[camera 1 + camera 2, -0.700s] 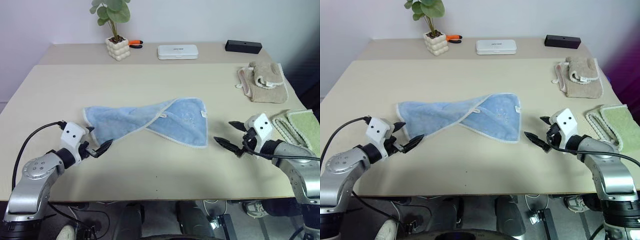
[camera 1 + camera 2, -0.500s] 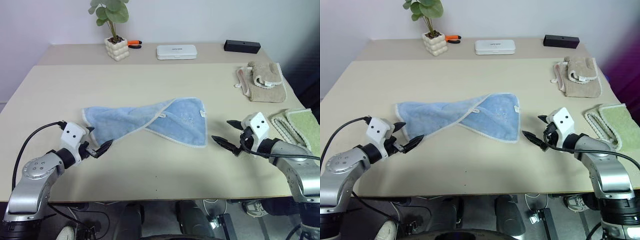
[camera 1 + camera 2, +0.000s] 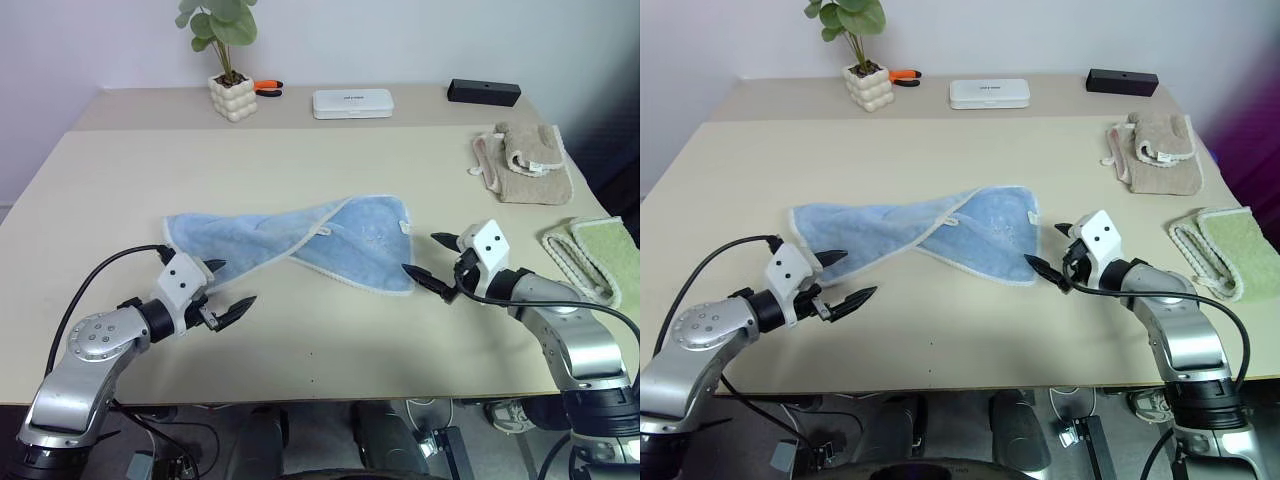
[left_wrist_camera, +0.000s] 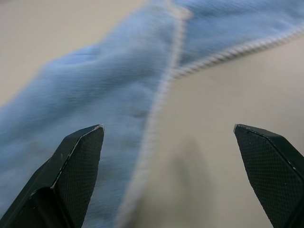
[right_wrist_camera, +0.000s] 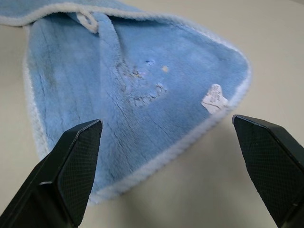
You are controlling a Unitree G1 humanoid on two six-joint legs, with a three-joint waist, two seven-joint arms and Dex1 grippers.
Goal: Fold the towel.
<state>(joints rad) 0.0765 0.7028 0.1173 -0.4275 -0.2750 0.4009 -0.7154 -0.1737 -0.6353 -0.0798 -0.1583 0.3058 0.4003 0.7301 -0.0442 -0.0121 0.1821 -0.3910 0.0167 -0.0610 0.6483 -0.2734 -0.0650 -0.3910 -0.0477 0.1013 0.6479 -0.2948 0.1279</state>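
Observation:
The light blue towel (image 3: 300, 240) lies twisted and partly doubled over in the middle of the table, its white tag (image 5: 213, 100) near the right end. My left gripper (image 3: 238, 283) is open, hovering just in front of the towel's near left edge (image 4: 104, 85), holding nothing. Beside the towel's right end (image 5: 142, 76), my right gripper (image 3: 418, 253) is open with its fingers pointing at the cloth. Neither gripper touches the towel.
A beige cloth (image 3: 525, 162) lies at the back right and a light green cloth (image 3: 600, 255) at the right edge. Along the far side stand a potted plant (image 3: 234, 97), an orange tool (image 3: 268, 86), a white box (image 3: 354, 103) and a black box (image 3: 485, 93).
My left gripper has moved right along the towel's near edge. My right gripper has moved left, up to the towel's right end. Both stayed open; the towel has not moved.

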